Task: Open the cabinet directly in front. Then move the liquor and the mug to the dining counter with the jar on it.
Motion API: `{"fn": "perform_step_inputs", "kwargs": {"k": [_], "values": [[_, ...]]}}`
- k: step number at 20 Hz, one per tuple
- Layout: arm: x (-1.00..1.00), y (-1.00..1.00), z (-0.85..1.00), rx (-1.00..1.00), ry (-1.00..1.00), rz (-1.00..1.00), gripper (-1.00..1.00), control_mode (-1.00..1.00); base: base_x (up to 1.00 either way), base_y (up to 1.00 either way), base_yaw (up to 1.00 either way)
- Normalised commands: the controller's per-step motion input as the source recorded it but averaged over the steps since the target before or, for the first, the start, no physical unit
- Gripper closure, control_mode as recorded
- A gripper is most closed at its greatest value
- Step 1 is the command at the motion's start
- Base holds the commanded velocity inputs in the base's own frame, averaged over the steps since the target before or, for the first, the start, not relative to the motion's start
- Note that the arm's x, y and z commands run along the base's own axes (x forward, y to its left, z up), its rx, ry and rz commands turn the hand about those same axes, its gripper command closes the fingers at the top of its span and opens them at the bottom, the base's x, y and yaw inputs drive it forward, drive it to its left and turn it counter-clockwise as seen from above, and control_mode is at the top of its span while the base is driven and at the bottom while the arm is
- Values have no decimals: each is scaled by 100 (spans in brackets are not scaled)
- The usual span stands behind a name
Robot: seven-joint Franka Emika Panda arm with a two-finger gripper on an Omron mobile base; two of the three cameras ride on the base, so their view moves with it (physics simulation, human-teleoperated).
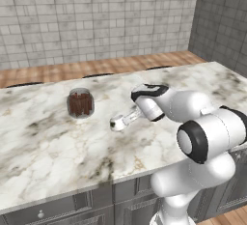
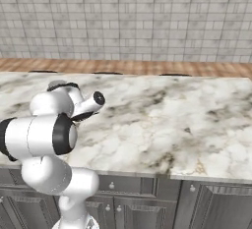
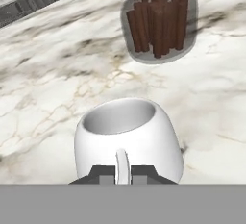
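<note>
One mug [image 3: 127,139] just beyond the hand [image 3: 123,175], handle between fingertips.

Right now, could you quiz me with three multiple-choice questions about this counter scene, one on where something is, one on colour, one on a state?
1. Where is the jar relative to the mug?
A. on the same dining counter, a little apart
B. on the floor
C. stacked on top of the mug

2. What colour is the mug?
A. red
B. white
C. black

3. How does the mug stand?
A. tipped on its side
B. upside down
C. upright, its opening facing up

Answers:
1 A: both sit on the marble top with bare marble between them.
2 B: the hand view shows a white body and handle.
3 C: the hand view looks into its open top, just beyond the gripper.
</note>
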Motion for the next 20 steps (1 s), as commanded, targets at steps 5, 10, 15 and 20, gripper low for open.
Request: {"fn": "perform_step_inputs", "kwargs": {"k": [5, 10, 15, 20], "values": [[0, 0, -27, 7, -11, 0, 100, -100, 0, 0, 0], [7, 0, -25, 3, -12, 0, 100, -100, 0, 0, 0], [16, 0, -20, 0, -11, 0, 100, -100, 0, 0, 0], [50, 12, -14, 0, -2, -1, 100, -100, 0, 0, 0]]}}
